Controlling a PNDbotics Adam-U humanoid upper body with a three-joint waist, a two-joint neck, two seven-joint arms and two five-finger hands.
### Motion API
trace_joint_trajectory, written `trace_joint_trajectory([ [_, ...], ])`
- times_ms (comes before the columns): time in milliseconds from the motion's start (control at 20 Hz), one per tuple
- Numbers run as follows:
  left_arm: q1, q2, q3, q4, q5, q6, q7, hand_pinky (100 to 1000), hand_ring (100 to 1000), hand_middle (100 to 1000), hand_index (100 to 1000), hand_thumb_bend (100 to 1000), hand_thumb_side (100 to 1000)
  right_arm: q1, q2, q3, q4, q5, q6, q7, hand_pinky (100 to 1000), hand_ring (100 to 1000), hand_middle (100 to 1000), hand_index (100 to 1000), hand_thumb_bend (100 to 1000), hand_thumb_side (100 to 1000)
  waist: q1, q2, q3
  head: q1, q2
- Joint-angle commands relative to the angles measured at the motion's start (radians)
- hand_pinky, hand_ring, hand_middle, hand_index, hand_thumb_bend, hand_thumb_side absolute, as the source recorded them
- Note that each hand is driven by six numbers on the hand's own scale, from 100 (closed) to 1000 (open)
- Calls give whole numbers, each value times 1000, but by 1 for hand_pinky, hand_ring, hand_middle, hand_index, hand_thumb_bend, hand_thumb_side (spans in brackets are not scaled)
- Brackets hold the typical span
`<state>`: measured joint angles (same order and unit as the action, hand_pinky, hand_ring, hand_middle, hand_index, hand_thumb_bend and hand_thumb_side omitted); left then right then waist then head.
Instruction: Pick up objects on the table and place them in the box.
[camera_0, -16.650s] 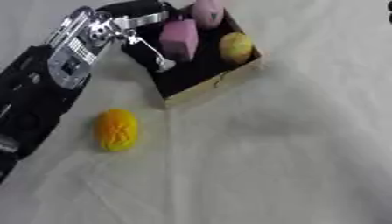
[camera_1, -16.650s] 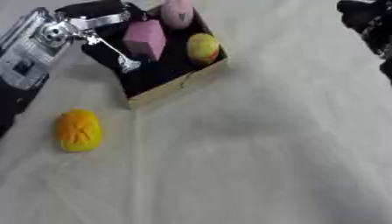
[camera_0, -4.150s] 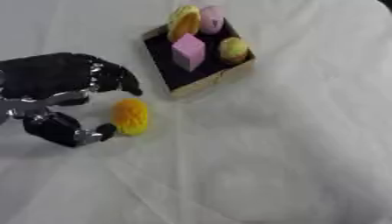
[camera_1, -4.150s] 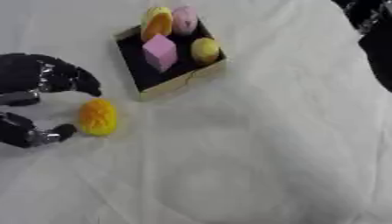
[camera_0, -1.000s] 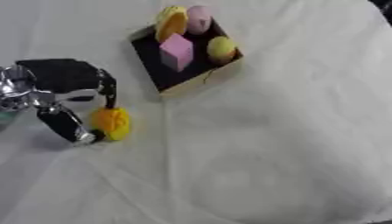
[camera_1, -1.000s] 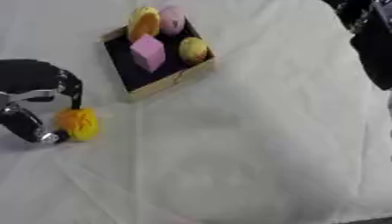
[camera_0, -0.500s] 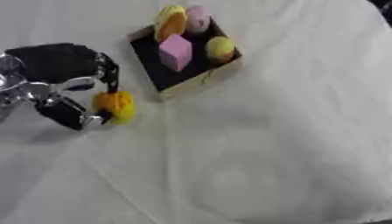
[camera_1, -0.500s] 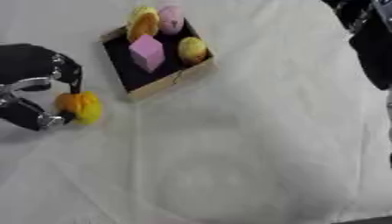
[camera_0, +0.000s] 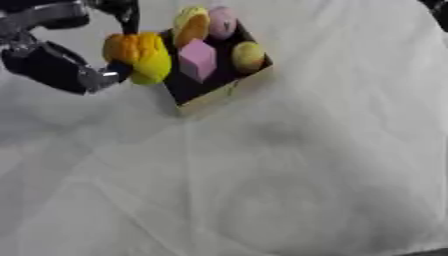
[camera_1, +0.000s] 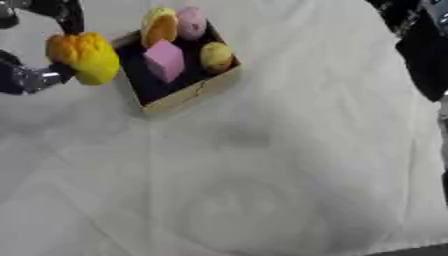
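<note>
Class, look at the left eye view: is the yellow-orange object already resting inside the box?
No: the yellow-orange object is held by the left hand just outside the left wall of the box, not among the items inside.

A white cloth (camera_0: 289, 165) (creased, with faint folds) covers the table

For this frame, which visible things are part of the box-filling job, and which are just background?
Part of the job:
- yellow-orange object, held by the left hand beside the box
- box
- pink block, yellow ball, orange-yellow piece and pink round piece, all in the box

Background:
- white cloth
- right arm at the upper right edge, idle
</note>
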<state>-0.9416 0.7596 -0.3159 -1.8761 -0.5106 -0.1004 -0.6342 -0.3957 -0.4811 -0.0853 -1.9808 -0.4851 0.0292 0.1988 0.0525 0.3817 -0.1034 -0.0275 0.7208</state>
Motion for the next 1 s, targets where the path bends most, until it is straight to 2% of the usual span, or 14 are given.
trace_joint_trajectory([
  [50,-60,-34,19,66,-1,-7,28,698,635,586,555,100,176,-11,-28,-6,-19,-6,2,0,1000,901,579,785,100,530,12,-29,-7,5,-10],
  [500,-184,-202,10,363,-93,-65,126,697,627,585,563,100,185,-34,-27,3,-19,-10,4,9,1000,901,579,785,100,530,24,-18,-40,31,-40],
  [800,-211,-281,28,545,-199,-126,217,701,633,596,586,100,181,-46,-24,6,-19,-11,6,14,1000,902,579,784,100,528,30,-7,-60,38,-53],
  [1000,-222,-322,51,659,-226,-175,279,698,627,595,599,100,197,-53,-19,11,-19,-9,12,21,1000,902,578,784,100,527,36,1,-71,43,-63],
])
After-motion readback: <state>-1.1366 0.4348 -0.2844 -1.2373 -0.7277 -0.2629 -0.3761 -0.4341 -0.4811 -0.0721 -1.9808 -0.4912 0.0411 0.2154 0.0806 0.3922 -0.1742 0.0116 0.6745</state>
